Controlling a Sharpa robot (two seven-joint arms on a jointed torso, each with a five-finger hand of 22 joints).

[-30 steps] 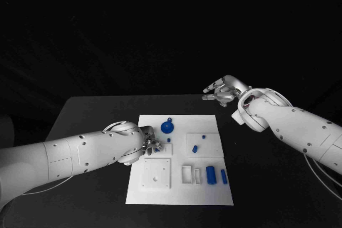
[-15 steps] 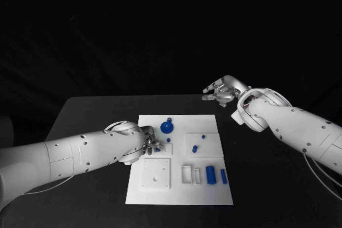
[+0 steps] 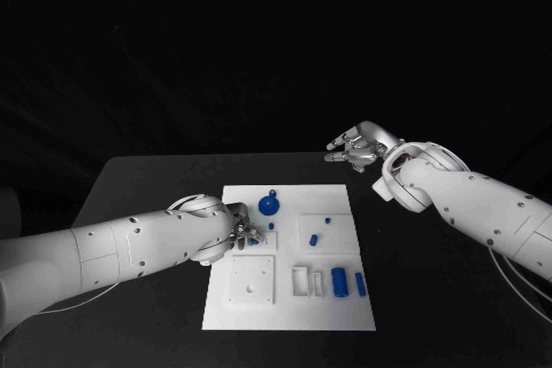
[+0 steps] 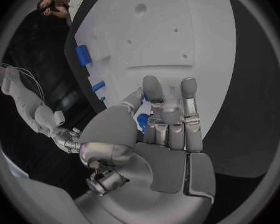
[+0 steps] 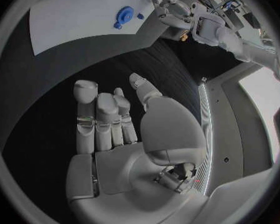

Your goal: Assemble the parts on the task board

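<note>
Nearest, low centre of the frame, the flat matte white task board (image 3: 259,308) has two smooth blue cylinder parts (image 3: 341,282) lying by its right edge. Mid-left, the silver left hand (image 3: 239,231) has fingers curled down on a small blue part (image 3: 253,241); can't tell if it's actually gripped. A round blue disc part (image 3: 270,206) sits further up. Upper right, the silver right hand (image 3: 359,149) hovers off the board over bare black table (image 3: 161,172), fingers loosely spread, holding nothing

- The head view looks steeply down from above onto the flat white rectangular task board (image 3: 290,256) on the matte black table (image 3: 150,184).
- The left wrist view sits close behind the silver left hand (image 4: 162,119), facing the board (image 4: 177,30).
- The right wrist view, behind the silver right hand (image 5: 112,119), shares the board's far edge (image 5: 71,15).
</note>
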